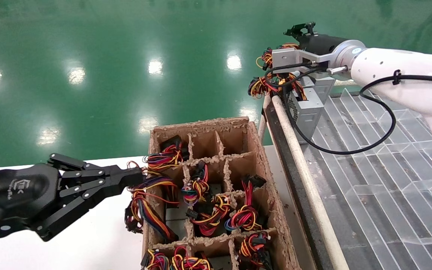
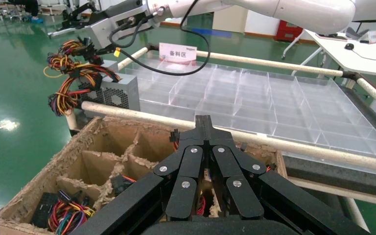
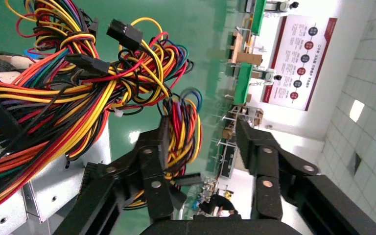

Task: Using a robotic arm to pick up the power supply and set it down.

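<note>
Silver-grey metal, the power supply (image 1: 308, 108) sat at the far corner of the clear divided tray (image 1: 388, 180), just inside the pale rail (image 1: 306, 165) that runs along the tray's edge, and its bundle of red, yellow and black wires (image 1: 272, 80) spilled out over that rail toward the green floor (image 1: 107, 67). You could see the box standing with its long axis roughly upright, its vented face turned toward the rail.

Your right tool (image 3: 200, 161) was past the far side of the box, pointing away from it, by the wire bundle. Its jaws stood apart, with a loop of wires lying between them and against one finger (image 3: 152, 171); they did not look clamped on the box. The box lay just beside the tool, on the tray side, so any coming grasp would probably have to reach past the wires to the metal body. The right arm (image 1: 399, 71) stretched out over the tray, wrist nearly level.

Your left tool (image 1: 135, 177) was well away from the tray, with its fingers pressed together and its tip at the near edge of the cardboard crate (image 1: 253, 135), which held more wired units. It was held well above the white surface (image 1: 99, 240), clearly the arm farther from the box.
</note>
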Robot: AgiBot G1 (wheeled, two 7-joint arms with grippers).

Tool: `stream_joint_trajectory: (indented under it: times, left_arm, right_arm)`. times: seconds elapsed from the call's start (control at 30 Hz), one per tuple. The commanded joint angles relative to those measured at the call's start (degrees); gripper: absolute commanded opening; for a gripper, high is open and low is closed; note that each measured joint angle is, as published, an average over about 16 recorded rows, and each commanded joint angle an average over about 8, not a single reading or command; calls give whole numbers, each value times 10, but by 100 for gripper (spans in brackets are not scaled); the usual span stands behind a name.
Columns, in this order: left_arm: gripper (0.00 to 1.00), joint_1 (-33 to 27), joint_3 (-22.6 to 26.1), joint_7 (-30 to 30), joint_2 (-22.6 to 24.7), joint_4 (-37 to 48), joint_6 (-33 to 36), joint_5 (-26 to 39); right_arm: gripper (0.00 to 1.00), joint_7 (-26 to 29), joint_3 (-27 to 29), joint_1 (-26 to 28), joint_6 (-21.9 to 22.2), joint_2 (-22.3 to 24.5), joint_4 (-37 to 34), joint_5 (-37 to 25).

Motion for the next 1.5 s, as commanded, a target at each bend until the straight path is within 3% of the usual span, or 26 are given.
stream_joint_trajectory:
  times: [0.03,0.4,0.73,0.93,1.5]
  left_arm:
    - [0,0,0,0,0,0,0,0]
    - [0,0,0,0,0,0,0,0]
    - [0,0,0,0,0,0,0,0]
    - [0,0,0,0,0,0,0,0]
    - [0,0,0,0,0,0,0,0]
  right_arm:
    - [100,-4,0,3,2,-3,-6,2]
    - [100,-11,7,9,-13,6,14,25]
    - [100,-10,22,-9,-49,42,89,71]
    - [100,10,33,-30,-87,64,117,114]
    - [100,115,85,-130,-233,147,198,310]
